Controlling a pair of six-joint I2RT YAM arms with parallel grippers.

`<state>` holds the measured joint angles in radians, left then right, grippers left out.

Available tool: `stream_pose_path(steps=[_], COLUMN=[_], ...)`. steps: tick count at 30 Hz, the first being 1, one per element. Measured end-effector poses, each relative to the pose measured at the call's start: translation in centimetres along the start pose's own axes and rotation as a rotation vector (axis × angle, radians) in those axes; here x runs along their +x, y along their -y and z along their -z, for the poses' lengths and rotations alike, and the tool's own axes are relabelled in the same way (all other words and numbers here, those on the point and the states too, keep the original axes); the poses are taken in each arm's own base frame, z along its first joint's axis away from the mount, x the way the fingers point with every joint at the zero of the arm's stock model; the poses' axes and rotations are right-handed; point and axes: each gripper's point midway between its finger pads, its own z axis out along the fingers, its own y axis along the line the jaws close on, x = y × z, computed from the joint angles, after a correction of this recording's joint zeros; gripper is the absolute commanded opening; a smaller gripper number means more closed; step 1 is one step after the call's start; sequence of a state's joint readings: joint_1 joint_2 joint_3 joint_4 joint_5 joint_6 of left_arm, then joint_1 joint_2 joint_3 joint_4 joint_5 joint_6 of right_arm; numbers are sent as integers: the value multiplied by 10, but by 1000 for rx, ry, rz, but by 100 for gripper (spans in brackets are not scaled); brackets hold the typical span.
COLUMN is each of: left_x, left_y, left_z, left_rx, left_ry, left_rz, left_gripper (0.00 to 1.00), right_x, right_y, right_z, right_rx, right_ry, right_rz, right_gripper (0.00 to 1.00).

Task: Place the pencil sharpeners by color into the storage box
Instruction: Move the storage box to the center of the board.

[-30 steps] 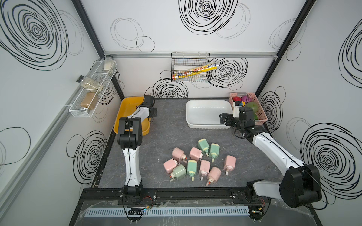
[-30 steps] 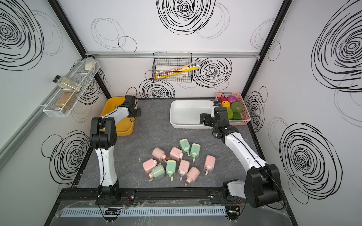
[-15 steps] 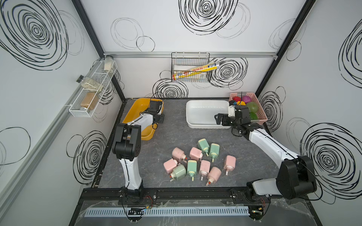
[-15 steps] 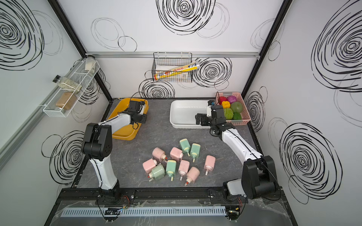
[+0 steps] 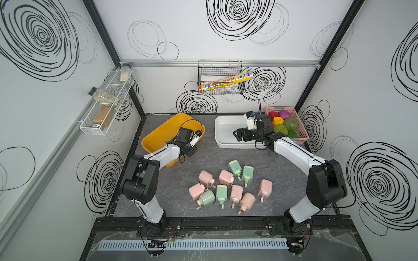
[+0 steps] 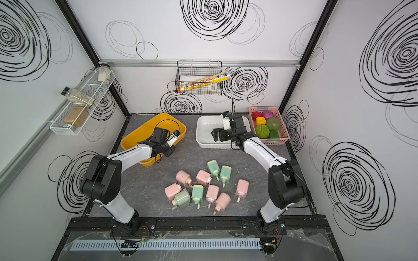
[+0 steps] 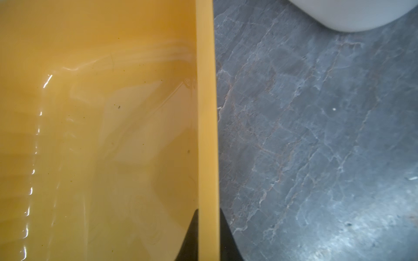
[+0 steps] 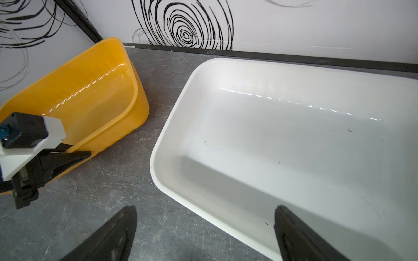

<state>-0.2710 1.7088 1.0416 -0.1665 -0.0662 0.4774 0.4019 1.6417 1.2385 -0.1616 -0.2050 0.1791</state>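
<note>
Pencil sharpeners point(image 5: 236, 193) blocky, left claw point(image 7: 208, 211) pinching glossy yellow bin point(image 7: 204, 90), right claw point(image 8: 205, 208) spread empty

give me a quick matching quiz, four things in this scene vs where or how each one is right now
Things
1. yellow box
2. white box
3. pink basket
4. pencil sharpeners

States
A. loose on the table, in no box
B. rim clamped by the shut left pincer
C. empty, open right pincer over its edge
D. full of toy fruit and vegetables

Pairs: 1-B, 2-C, 3-D, 4-A
</note>
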Motion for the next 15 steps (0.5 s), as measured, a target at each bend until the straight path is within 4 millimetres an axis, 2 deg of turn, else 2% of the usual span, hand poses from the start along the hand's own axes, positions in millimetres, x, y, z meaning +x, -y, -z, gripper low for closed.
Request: stream_pose_path(steps=[1,2,3,10,11,15], left_x=[1,3,4,3,3,-3], left_y=[0,0,-1,-2,-2,-6], left_z=[0,0,0,0,0,7], left_rx=[-9,-14,-20,-27,-27,-28], left_ry=[-9,-18,-24,-23,-23,19], left_rz=[-9,-18,-24,-35,-35,10], left_gripper=[12,20,23,30,34,63], right_x=[0,1,1,7,6,3], right_y=[-3,-7,-11,-30,-33,-44], right_z=[-4,-9,-14,-43,-48,-63], right_rx=[-5,-10,-16,-35,-38,-52], right_ry=[-8,-19,-27,-89,-96,-114], right_rz=[11,24,36,102,112,152], right_gripper=[98,98,98,98,98,98])
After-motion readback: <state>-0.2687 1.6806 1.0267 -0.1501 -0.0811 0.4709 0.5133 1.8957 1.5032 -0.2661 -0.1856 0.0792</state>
